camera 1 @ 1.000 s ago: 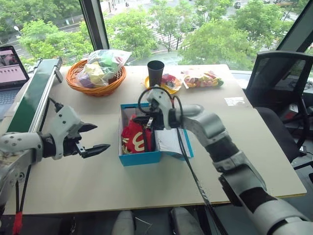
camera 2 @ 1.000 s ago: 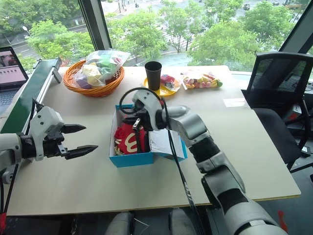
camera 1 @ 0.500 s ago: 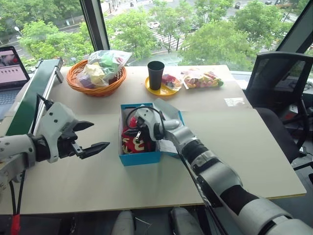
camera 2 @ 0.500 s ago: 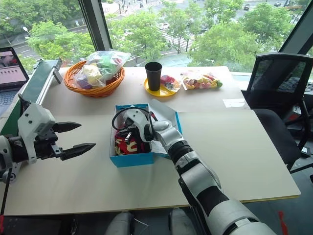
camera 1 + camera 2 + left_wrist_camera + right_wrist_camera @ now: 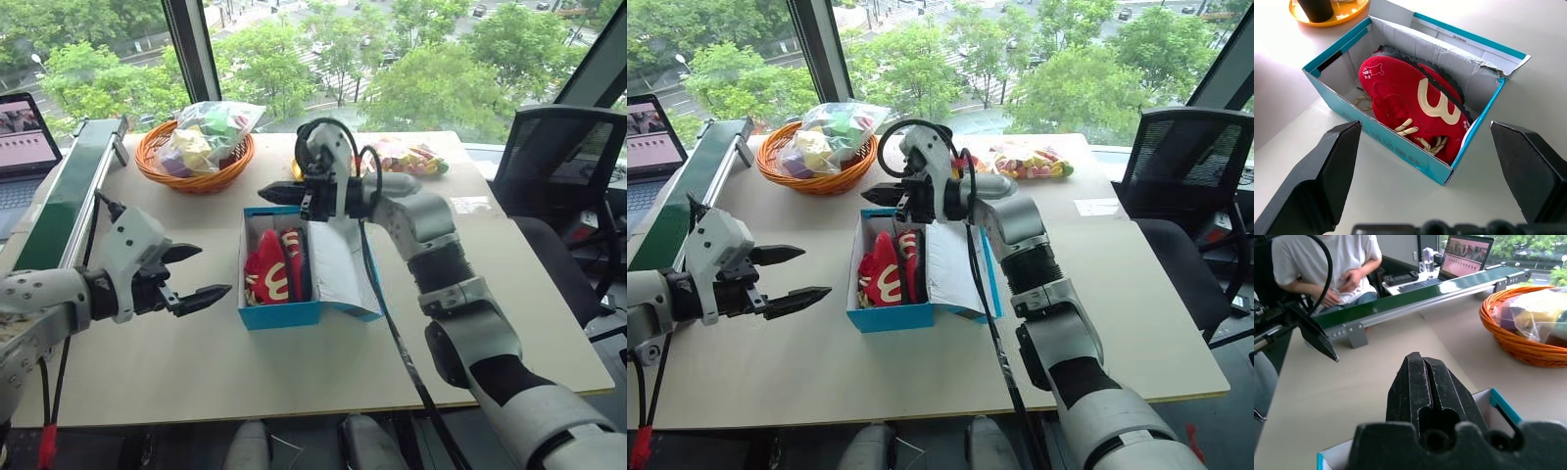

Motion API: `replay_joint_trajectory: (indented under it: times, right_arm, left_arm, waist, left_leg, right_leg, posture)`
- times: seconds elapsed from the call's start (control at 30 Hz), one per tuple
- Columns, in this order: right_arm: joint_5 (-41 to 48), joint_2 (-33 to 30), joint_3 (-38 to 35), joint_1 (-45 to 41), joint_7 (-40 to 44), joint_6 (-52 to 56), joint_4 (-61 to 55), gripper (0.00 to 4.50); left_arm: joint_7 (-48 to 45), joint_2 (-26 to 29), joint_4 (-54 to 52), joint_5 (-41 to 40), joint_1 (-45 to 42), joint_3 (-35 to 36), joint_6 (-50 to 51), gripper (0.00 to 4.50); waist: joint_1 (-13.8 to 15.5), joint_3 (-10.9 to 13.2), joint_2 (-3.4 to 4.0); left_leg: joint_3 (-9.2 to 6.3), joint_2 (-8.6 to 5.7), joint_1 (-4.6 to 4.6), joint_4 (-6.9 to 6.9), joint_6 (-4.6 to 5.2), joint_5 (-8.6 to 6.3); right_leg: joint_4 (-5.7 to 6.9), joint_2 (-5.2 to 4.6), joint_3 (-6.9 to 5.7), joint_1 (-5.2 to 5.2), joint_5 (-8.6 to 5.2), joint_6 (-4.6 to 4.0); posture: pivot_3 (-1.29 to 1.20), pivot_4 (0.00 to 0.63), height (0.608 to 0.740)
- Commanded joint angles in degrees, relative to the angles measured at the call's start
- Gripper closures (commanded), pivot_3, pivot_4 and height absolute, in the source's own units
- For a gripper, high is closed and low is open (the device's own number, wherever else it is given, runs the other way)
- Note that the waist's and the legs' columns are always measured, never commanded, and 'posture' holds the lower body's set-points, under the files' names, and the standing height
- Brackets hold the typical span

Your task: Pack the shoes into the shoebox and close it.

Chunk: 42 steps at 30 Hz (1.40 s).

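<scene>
Trees fill the big window beyond a pale worktop (image 5: pixel 196 362). Near its middle sits the box (image 5: pixel 281 314), bright blue outside and white inside, with its lid (image 5: pixel 343 269) swung open to the right. Both red shoes (image 5: pixel 277 267) lie inside it, side by side on their edges, a cream curved mark facing the near end; the left wrist view shows yellowish laces at the near wall.

Right gripper (image 5: pixel 266 195) hangs in the air over the far end of the box, pointing left, its jaws pressed together and empty. Left gripper (image 5: pixel 196 275) hovers above the worktop to the left of the box, apart from it and pointing toward it, its jaws spread wide with nothing between them.

Far left on the worktop stands an orange basket (image 5: pixel 193 168) holding a clear bag (image 5: pixel 206 129) of colourful items. A black cup (image 5: pixel 934 140) stands far behind the box, with a bag of sweets (image 5: pixel 413 157) to its right. A green rail (image 5: pixel 71 189) runs along the left edge, a laptop (image 5: pixel 24 132) beyond it. A black chair (image 5: pixel 556 157) stands at the right. The right wrist view shows a seated person (image 5: pixel 1327 264) in a white shirt.
</scene>
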Motion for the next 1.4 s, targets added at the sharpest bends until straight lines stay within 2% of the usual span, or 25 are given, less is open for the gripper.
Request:
replay_joint_trajectory:
  times: [0.03, 0.17, 0.33, 0.6, 0.7, 0.83, 1.03, 1.2, 1.4]
  right_arm:
    - [-0.6, 3.0, -0.5, 0.1, -1.3, -3.5, 5.8, 4.48]
    - [-6.1, 7.5, 1.4, -0.6, -5.8, -13.8, 22.3, 4.48]
    - [-12.8, 10.8, 4.2, 0.2, -9.0, -23.3, 35.2, 4.48]
    - [-23.6, 10.0, 10.5, 0.3, -13.8, -33.3, 37.7, 4.48]
    - [-20.2, 8.2, 7.1, -1.4, -10.0, -32.4, 32.1, 4.48]
    - [-6.1, 4.4, -2.6, -1.3, -1.5, -14.5, 10.6, 4.48]
    - [8.6, -5.9, -10.7, 4.5, -2.3, 16.3, -21.2, 4.48]
    - [15.5, -19.0, -10.9, 20.0, -2.9, 35.2, -41.7, 4.48]
    - [23.1, -28.1, -13.9, 40.8, -5.4, 50.5, -57.5, 4.48]
  left_arm:
    - [0.1, 0.3, -0.2, 0.2, -0.8, 1.0, -1.2, 0.0]
    - [0.7, 0.4, -1.3, -0.4, -0.6, 1.7, -0.2, 0.0]
    - [1.5, 0.5, -2.4, -1.3, 0.7, 3.6, 0.9, 0.0]
    - [2.5, -0.3, -3.3, -1.9, 0.8, 3.5, 1.3, 0.0]
    - [2.0, -0.2, -2.1, -1.4, -0.5, 1.4, 0.2, 0.0]
    - [-0.6, 0.8, 0.0, -0.6, -2.1, -1.1, -1.4, 0.0]
    - [-6.7, 2.1, 3.6, 0.7, -6.0, -7.6, -4.8, 0.0]
    - [-12.5, 1.7, 8.8, 3.6, -12.5, -15.2, -8.6, 0.0]
    - [-20.4, 2.4, 15.2, 7.2, -18.4, -21.1, -12.9, 0.0]
  waist:
    - [-0.1, 0.0, 0.0]
    - [-0.1, 0.0, -0.01]
    - [0.0, 0.0, -0.02]
    - [0.0, 0.0, -0.03]
    - [0.2, 0.0, -0.03]
    - [0.7, 0.0, 0.0]
    - [1.3, 0.0, 0.01]
    - [2.2, 0.0, -0.01]
    - [1.8, 0.0, 0.06]
  left_leg:
    - [0.0, 0.0, -0.01, -0.01, 0.0, 0.0]
    - [0.01, 0.0, -0.04, -0.02, 0.0, 0.0]
    - [0.0, -0.01, 0.0, 0.0, 0.0, 0.0]
    - [-0.01, -0.01, 0.26, -0.02, -0.01, 0.0]
    - [-0.01, -0.01, 0.28, -0.01, -0.01, 0.0]
    - [-0.06, -0.02, 0.07, 0.06, -0.01, 0.01]
    - [-0.08, -0.01, -0.04, -0.1, -0.01, 0.0]
    - [-0.05, -0.03, -0.03, 0.06, -0.01, 0.0]
    - [0.01, -0.04, -0.11, 0.04, 0.02, 0.0]
  right_leg:
    - [0.0, 0.0, 0.0, 0.0, 0.0, 0.0]
    - [0.0, 0.0, 0.02, -0.04, 0.01, -0.01]
    - [-0.01, -0.01, 0.01, 0.03, 0.0, -0.01]
    - [-0.01, -0.01, 0.01, 0.27, -0.01, 0.0]
    - [0.01, -0.01, 0.01, 0.27, -0.01, 0.0]
    - [0.03, -0.01, -0.03, 0.15, 0.0, -0.01]
    - [0.02, -0.01, -0.07, -0.02, -0.02, -0.03]
    - [-0.08, -0.02, -0.09, 0.12, -0.05, -0.01]
    - [-0.07, -0.01, 0.03, 0.01, -0.13, 0.1]
  posture:
    - [0.0, 0.15, 0.734]
    - [0.0, 0.15, 0.734]
    - [0.0, 0.15, 0.734]
    - [0.0, 0.15, 0.734]
    - [0.0, 0.15, 0.734]
    - [0.0, 0.15, 0.734]
    - [0.0, 0.15, 0.734]
    - [0.0, 0.15, 0.734]
    - [0.0, 0.15, 0.734]
